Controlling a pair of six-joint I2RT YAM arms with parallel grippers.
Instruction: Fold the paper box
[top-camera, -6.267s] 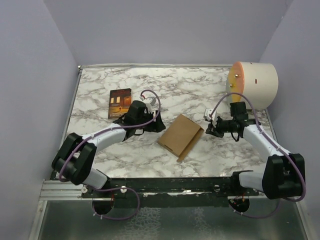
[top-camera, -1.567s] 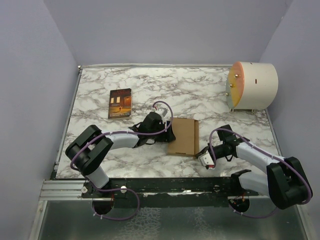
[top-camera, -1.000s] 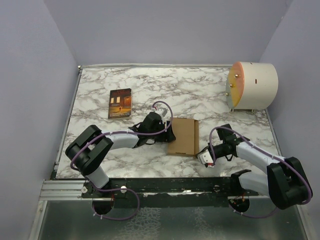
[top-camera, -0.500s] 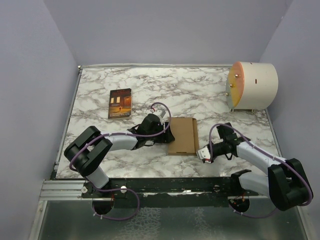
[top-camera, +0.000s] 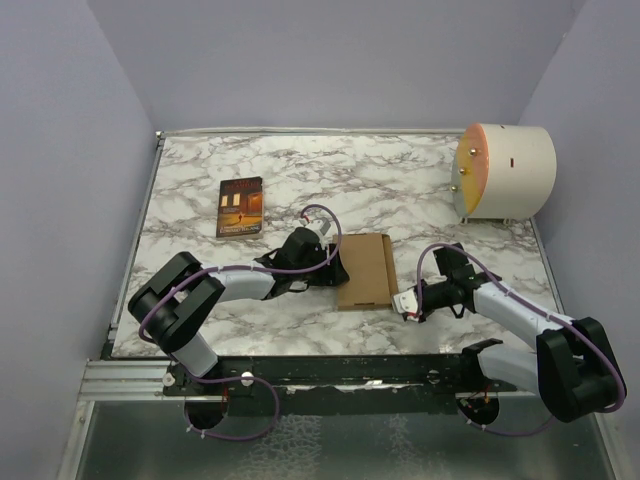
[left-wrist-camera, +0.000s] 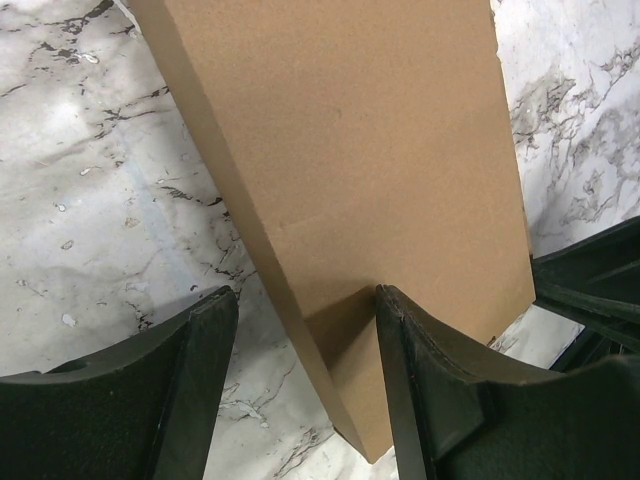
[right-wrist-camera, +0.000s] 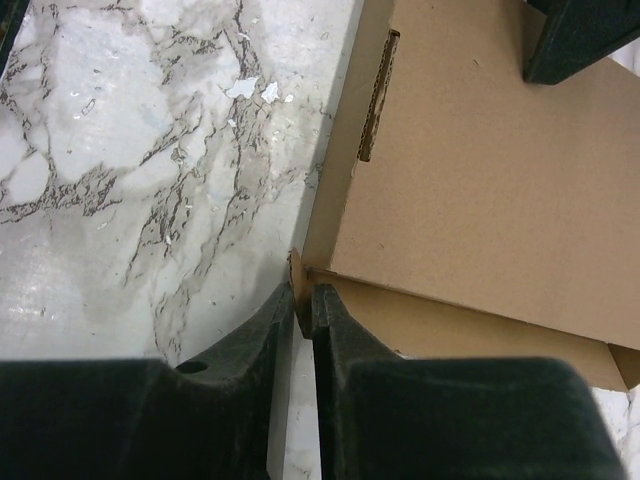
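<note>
From above, the left arm (top-camera: 225, 280) lies low and long over the marble table (top-camera: 400, 190). The left gripper (top-camera: 335, 268) is at the left edge of the paper box (top-camera: 367, 270), which lies flat near the front middle of the table. The right arm (top-camera: 510, 310) is bent at the elbow, and the right gripper (top-camera: 408, 303) is at the near right corner of the box. A dark book (top-camera: 240, 206) and a cream cylinder (top-camera: 505, 170) are well apart from it. From here neither claw's opening can be made out.

In the left wrist view, the left gripper (left-wrist-camera: 305, 390) stands wide. Its matte black fingers (left-wrist-camera: 190, 390) are on both sides of the box's long edge. The box (left-wrist-camera: 360, 170) is smooth brown cardboard with a thin side wall. Its far end is cut off by the frame.

In the right wrist view, the right gripper (right-wrist-camera: 303, 295) is narrow and pinches a small cardboard corner of the box (right-wrist-camera: 470, 180). A thin slot (right-wrist-camera: 377, 95) shows the corrugated inside, and a lower flap (right-wrist-camera: 450, 330) sticks out under the top panel. A black part (right-wrist-camera: 580, 40) at the upper right is cut off; I cannot tell what it is.
</note>
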